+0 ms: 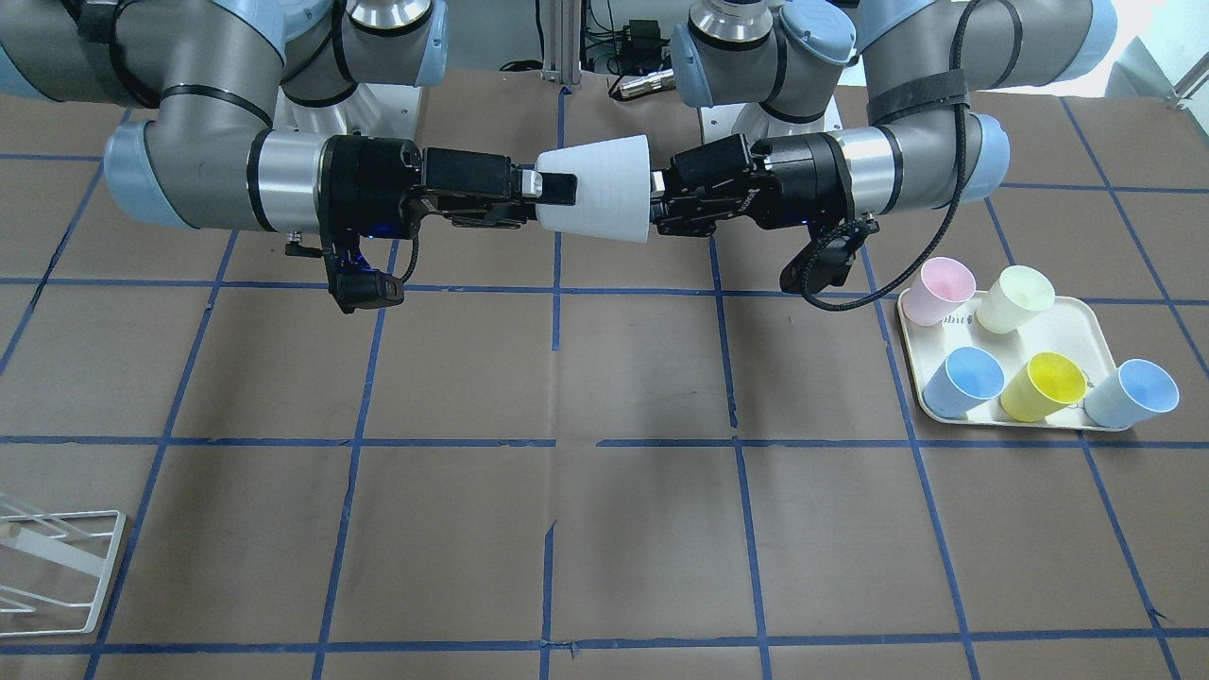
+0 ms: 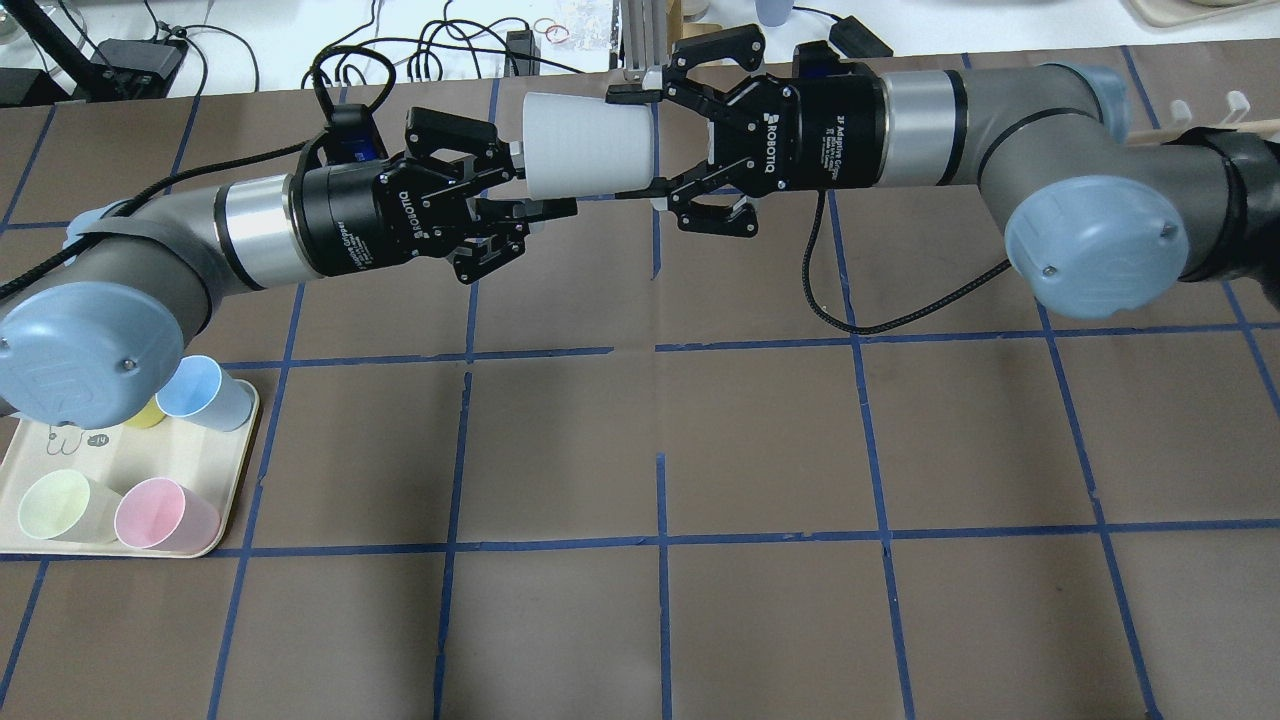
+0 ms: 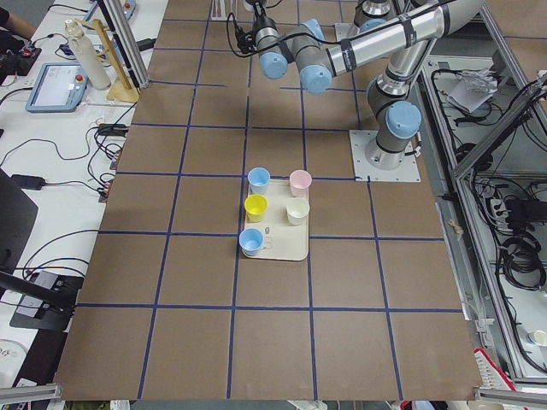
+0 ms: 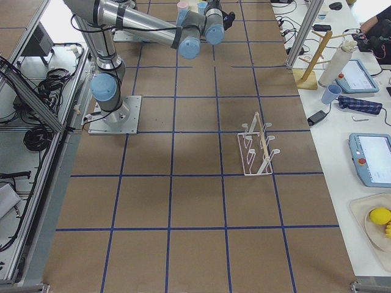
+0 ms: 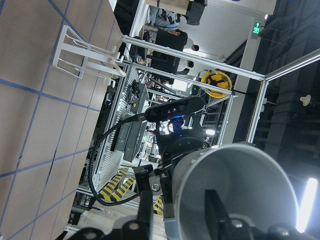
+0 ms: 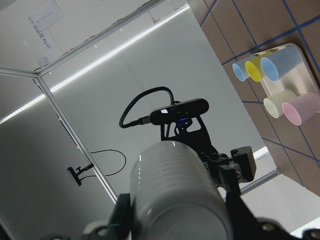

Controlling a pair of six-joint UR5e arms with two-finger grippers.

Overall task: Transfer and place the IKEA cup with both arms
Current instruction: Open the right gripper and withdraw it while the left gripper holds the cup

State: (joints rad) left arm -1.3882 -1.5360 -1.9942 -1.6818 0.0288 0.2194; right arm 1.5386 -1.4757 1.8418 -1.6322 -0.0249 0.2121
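- Only the right gripper holds the IKEA cup (image 1: 600, 189) up in the air: the left gripper (image 2: 532, 192) is still closing on its rim, the right gripper (image 2: 643, 146) squeezes its bottom.
- If the right one lets go too soon, the cup may fall.

Even bright light casts soft shadows (glare streaks the wrist views).

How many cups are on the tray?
5 on the tray: pink cup and pale green cup in the row nearer the robot; blue cup, yellow cup, light blue cup in the other.
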